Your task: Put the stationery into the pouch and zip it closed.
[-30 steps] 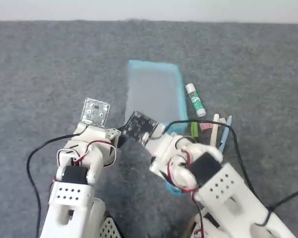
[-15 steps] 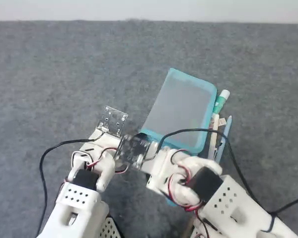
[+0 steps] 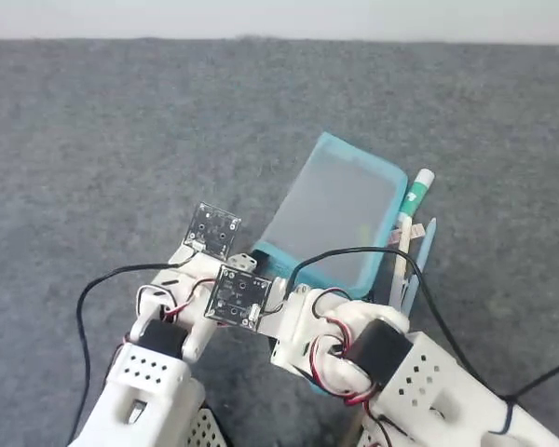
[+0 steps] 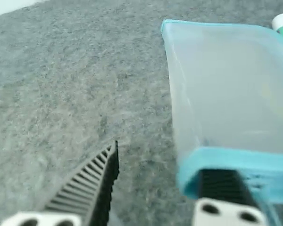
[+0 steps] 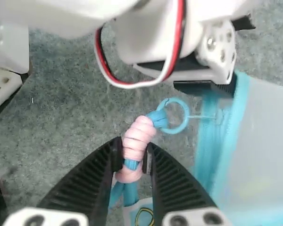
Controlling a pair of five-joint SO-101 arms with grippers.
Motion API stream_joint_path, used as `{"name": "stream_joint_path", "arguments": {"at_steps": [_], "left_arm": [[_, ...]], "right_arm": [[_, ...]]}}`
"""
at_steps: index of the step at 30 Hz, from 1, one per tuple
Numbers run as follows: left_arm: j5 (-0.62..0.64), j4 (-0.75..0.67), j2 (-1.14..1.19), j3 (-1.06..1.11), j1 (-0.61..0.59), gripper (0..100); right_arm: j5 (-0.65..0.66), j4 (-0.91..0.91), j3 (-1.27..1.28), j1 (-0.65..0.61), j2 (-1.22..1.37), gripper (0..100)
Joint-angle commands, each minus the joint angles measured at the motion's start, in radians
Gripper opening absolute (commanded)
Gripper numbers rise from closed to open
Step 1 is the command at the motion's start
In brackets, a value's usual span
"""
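Grey carpet covers the whole surface. The pouch, clear with a teal border, lies tilted right of centre in the high view, its near short end toward the two arms at the bottom of the frame. In the right wrist view, the right gripper is clamped narrow on the pink pull, which hangs by a teal ring from the zip at the pouch's edge. The left gripper stands wide, carpet showing between its fingers, with one finger tucked under the pouch's teal end. A glue stick pokes out just beside the pouch's right edge. Below it, a pale stick and a blue pen lie side by side.
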Motion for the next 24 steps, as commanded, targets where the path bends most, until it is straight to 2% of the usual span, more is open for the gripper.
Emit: {"name": "stream_joint_path", "arguments": {"at_steps": [1, 3, 7, 14, 19, 24], "left_arm": [[-0.032, -0.043, 0.006, -0.022, -0.012, 1], [-0.068, -0.043, 0.005, -0.022, -0.044, 2], [-0.031, -0.043, 0.005, -0.025, -0.124, 1], [0.048, -0.038, 0.005, -0.053, -0.262, 1], [0.055, -0.020, 0.005, -0.051, -0.278, 1], [0.055, 0.017, 0.005, -0.058, -0.278, 1]], "right_arm": [[0.025, -0.010, -0.006, 0.004, -0.038, 0.6], [0.025, -0.010, -0.006, 0.041, -0.038, 0.6], [0.026, -0.010, -0.006, 0.096, -0.038, 0.6], [0.029, -0.058, -0.006, 0.318, -0.024, 0.6], [0.068, -0.061, -0.012, 0.473, -0.012, 0.6], [0.063, -0.122, -0.023, 0.545, 0.128, 0.6]]}}
